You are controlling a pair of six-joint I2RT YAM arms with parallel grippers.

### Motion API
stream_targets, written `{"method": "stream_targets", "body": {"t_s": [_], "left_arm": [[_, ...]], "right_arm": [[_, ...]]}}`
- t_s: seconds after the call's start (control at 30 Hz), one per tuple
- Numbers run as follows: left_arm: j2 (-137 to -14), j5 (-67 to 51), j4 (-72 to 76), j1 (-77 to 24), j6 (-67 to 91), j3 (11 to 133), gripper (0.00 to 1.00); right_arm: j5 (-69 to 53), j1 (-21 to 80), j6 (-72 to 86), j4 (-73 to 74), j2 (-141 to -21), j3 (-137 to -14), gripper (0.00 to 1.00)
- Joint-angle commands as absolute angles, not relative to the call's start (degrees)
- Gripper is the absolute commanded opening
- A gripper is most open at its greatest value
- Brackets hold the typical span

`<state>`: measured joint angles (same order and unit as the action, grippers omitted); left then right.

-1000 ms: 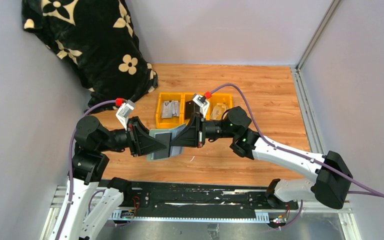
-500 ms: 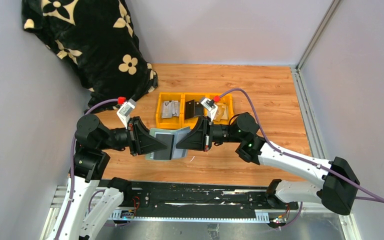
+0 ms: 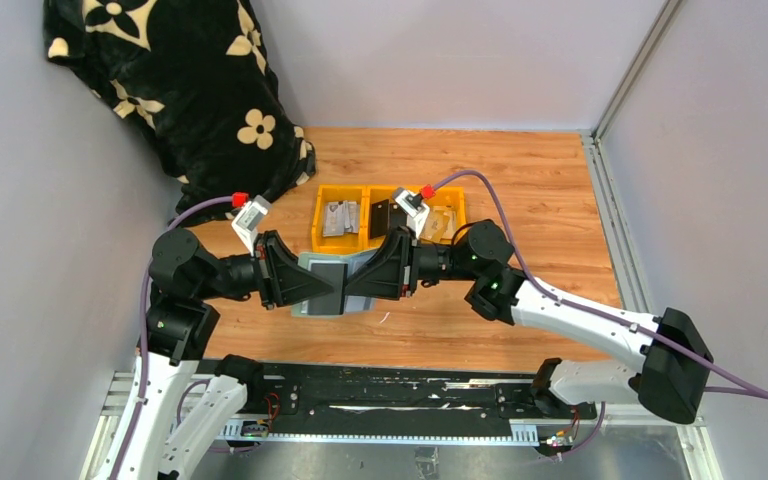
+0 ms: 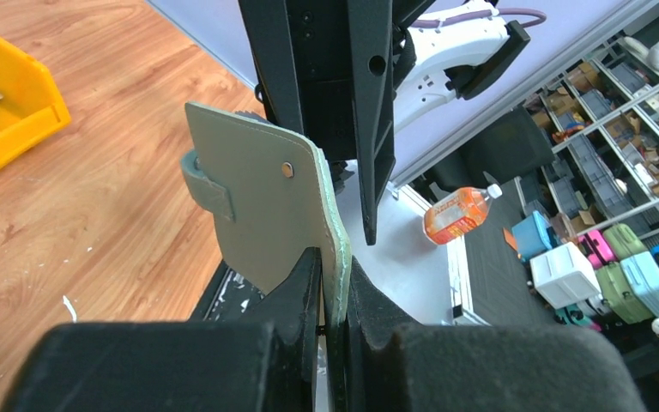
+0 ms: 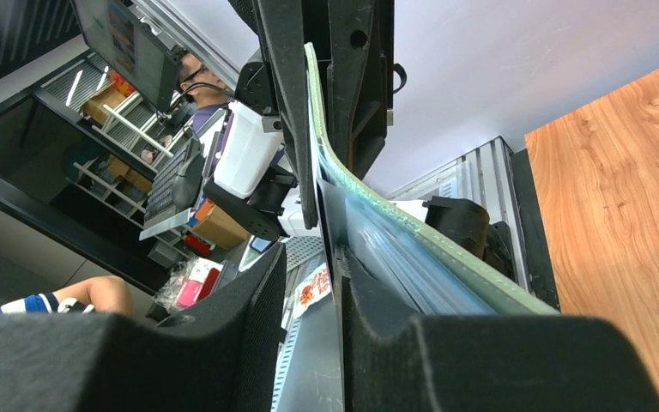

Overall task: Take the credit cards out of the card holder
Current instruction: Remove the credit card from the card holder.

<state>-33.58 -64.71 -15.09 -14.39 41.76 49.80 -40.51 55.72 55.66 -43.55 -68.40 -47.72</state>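
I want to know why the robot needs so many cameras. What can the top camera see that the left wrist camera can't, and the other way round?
Only the top view shows the black flowered blanket in the corner and both arms whole. Only the left wrist view shows the small tab and round snap on the card holder, plus an orange bottle in the room behind. Both show the card holder held by the left gripper, the wooden table and a yellow bin.
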Motion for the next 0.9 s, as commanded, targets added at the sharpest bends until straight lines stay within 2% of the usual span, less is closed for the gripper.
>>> {"method": "stream_targets", "body": {"t_s": [0.0, 0.3, 0.47, 0.6, 0.7, 0.87], "left_arm": [[-32.5, -64.8, -13.3, -14.9, 41.5, 49.8, 0.05], [-31.6, -64.8, -13.5, -14.9, 41.1, 49.8, 0.04], [-31.7, -61.8, -15.6, -14.9, 38.4, 49.5, 0.04], [-31.9, -55.4, -20.5, -14.9, 33.3, 49.9, 0.06], [-31.9, -51.5, -22.4, -14.9, 31.2, 50.1, 0.08], [-31.7, -56.6, -20.1, -14.9, 33.3, 49.5, 0.17]], "right_arm": [[-39.7, 57.0, 54.2, -44.2, -70.6, -50.5, 0.31], [-40.2, 58.7, 56.0, -49.2, -73.9, -52.1, 0.34], [-40.1, 60.4, 56.1, -51.7, -74.6, -52.8, 0.3], [-36.8, 61.3, 52.1, -46.1, -74.3, -53.6, 0.17], [-34.1, 61.4, 50.3, -43.1, -74.0, -53.3, 0.13], [-31.6, 61.3, 50.2, -44.1, -73.7, -52.9, 0.12]]}}
